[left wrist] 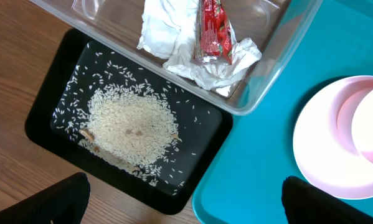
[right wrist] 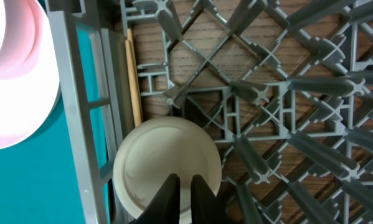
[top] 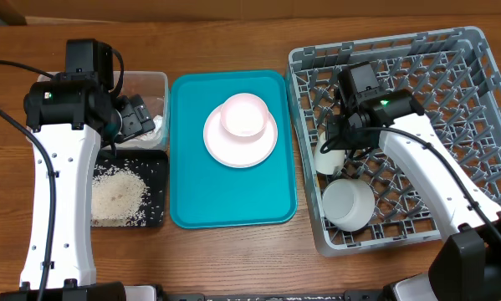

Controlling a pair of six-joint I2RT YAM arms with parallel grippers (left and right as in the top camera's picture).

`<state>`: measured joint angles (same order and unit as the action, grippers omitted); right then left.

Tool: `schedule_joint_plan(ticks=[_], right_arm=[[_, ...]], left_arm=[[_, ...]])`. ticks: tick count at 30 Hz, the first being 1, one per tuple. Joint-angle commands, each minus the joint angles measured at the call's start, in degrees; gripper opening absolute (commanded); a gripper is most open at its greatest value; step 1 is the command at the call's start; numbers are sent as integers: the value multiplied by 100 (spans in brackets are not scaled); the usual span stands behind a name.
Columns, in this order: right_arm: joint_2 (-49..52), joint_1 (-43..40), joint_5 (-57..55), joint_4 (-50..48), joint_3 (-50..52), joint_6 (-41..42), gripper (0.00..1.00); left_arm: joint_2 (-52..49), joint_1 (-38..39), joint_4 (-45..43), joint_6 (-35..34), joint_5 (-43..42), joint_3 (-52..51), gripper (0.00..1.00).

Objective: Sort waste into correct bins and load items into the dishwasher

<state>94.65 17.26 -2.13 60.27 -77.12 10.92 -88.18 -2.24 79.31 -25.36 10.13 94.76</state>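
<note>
At the lower middle of my right wrist view, the cup [right wrist: 164, 165] fills the space under my right gripper [right wrist: 185, 193], whose fingers are narrow and nearly closed over the cup's face. It sits at the left edge of the rack [right wrist: 74, 124], low among the pegs. It is a smooth, cream-white round seen end-on, and I cannot tell whether mouth or base faces me. I judge this to be the placing step. Next I should part the fingers and lift straight off without tipping the cup or catching a peg. The chopsticks [right wrist: 133, 81] lie along the rack wall above it, and the bowl [top: 348, 205] sits below it in the overhead view. The pink cup [top: 243, 115] stands on the plate [top: 233, 152] on the teal tray [top: 233, 201], not yet loaded. My left gripper [left wrist: 185, 186] hangs wide and empty over the rice [left wrist: 130, 127].
</note>
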Motion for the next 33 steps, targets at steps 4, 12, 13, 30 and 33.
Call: schedule_joint_plan(ticks=[4,12,13,30,33], right_arm=[[-155,15,407,369,-505,-201,17],[-153,120,1412,1816,-831,-125,23],[-153,173,1425,2002,-772,7,24],[-149,1198,1279,1016,721,691,35],[-149,1255,1228,785,885,778,33]], left_arm=[[-22,2,-7,-17,37,55,100],[-22,2,-7,-17,37,55,100],[-22,2,-7,-17,37,55,100],[-22,2,-7,-17,37,55,100],[-22,2,-7,-17,37,55,100]])
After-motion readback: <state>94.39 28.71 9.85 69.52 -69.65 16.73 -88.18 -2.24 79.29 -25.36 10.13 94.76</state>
